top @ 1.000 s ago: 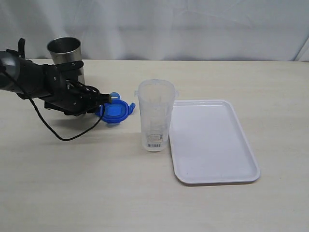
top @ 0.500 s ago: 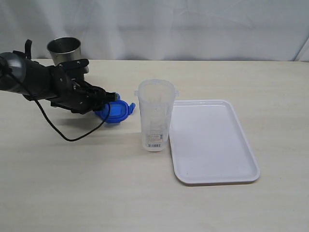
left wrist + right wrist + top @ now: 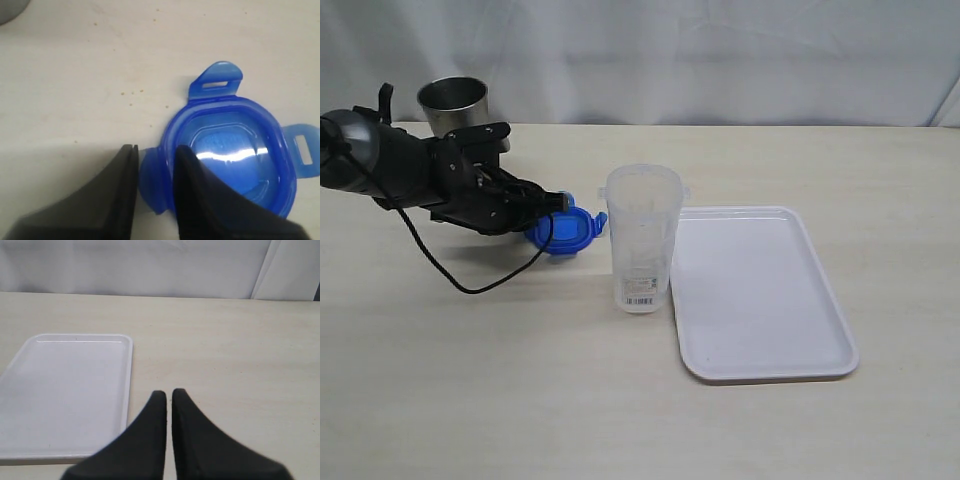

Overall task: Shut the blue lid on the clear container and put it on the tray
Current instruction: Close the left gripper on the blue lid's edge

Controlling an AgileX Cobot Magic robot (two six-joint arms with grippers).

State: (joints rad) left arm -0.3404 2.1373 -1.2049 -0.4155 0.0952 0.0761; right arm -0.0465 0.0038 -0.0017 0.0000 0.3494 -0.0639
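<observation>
My left gripper (image 3: 156, 149) is low over the table (image 3: 520, 390). Its two jaws are partly open around one snap flap of the blue lid (image 3: 566, 231), and have not yet shut on it. The rest of the lid sticks out in front of my fingers. I cannot tell if it rests on the table or is a little raised.

The clear container (image 3: 642, 240) stands upright and open. The lid is at its 9 o'clock, near it but not touching. The tray (image 3: 760, 300) lies flat at the container's 3 o'clock, just beside its base, and nothing is on it. A grey metal cup (image 3: 453, 100) stands at about 10 o'clock from the lid, behind my left arm.

My right gripper (image 3: 169, 392) has its jaws together with only a thin slit between them, and it holds nothing. It hangs above the bare table, with the tray at about its 10 o'clock.
</observation>
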